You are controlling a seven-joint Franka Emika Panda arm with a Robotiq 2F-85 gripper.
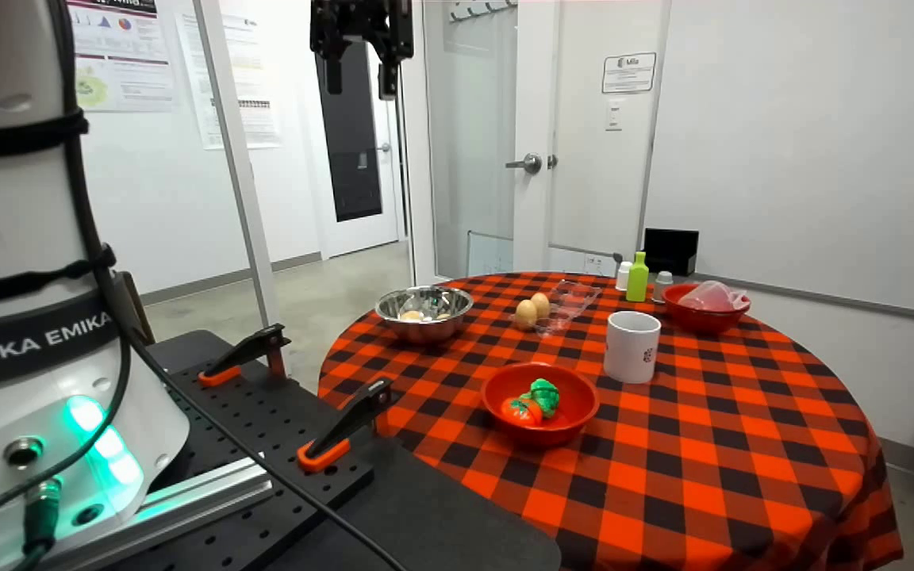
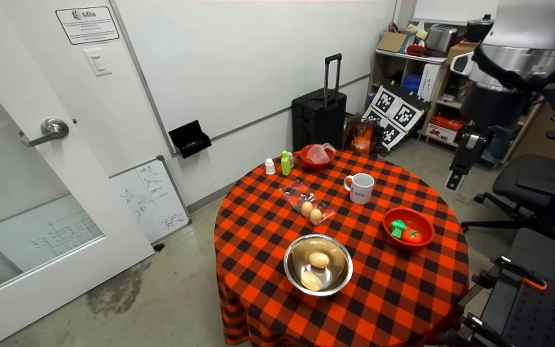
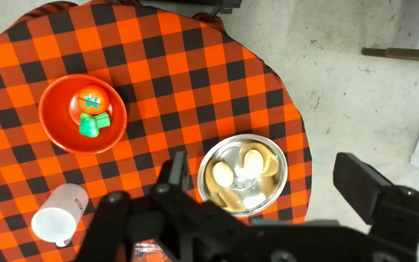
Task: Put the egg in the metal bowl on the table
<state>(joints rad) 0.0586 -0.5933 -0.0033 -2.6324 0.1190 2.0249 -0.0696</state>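
Eggs [image 2: 319, 260] rest in the metal bowl [image 2: 338, 273], whose slope likely checks rolling; two more eggs [image 2: 316, 216] sit in the clear carton [image 2: 296, 193]. The tool [image 1: 360, 82] hangs high, spread wide, empty, presumably for clearance.

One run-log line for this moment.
hand: open, empty, raised | metal bowl: on table, two eggs inside | other two eggs: outside bowl | mug: upright

A mug [image 1: 628, 347] stands near a red bowl [image 1: 536, 434] (tomato [image 1: 520, 411] inside).
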